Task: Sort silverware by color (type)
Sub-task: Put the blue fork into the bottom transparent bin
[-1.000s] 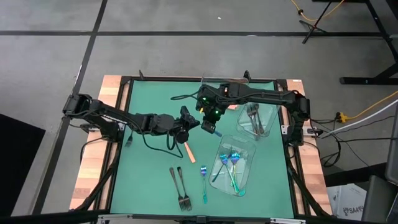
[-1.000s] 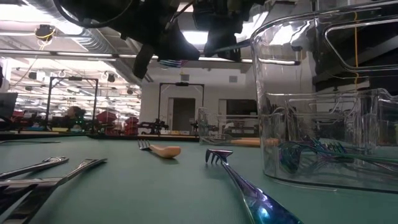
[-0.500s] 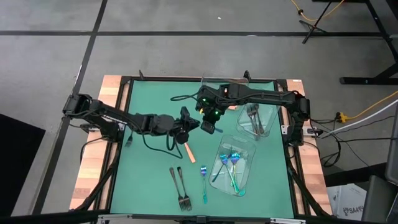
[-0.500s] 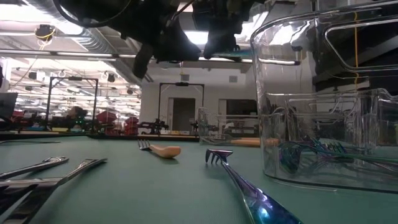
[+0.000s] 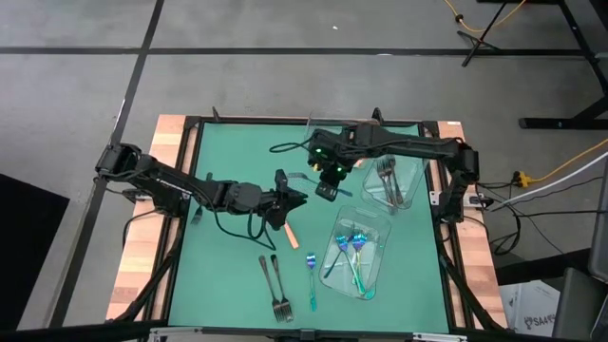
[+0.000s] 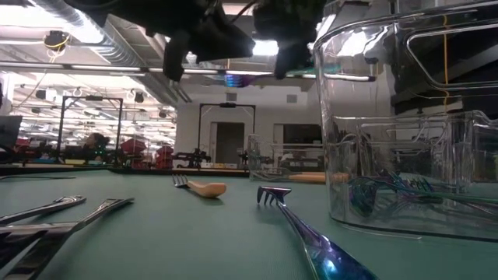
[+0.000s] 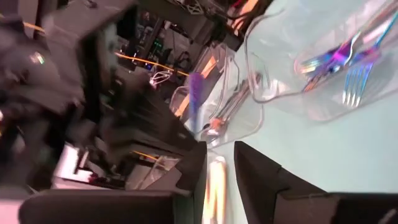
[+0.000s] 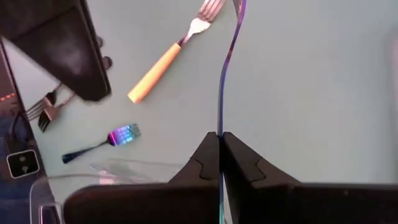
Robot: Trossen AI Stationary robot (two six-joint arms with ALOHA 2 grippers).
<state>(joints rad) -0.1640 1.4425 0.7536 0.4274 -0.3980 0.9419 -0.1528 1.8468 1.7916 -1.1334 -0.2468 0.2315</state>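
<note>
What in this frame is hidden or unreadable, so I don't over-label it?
- High view: the iridescent fork in the right gripper is too thin to see.
- Left wrist view: motion blur hides the left gripper surroundings.
- Low view: forks in the near clear tray blur behind plastic; uncountable.
- High view: orange fork head is covered by the left gripper.

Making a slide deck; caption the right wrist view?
Right gripper pinching an iridescent fork above an orange-handled fork.
</note>
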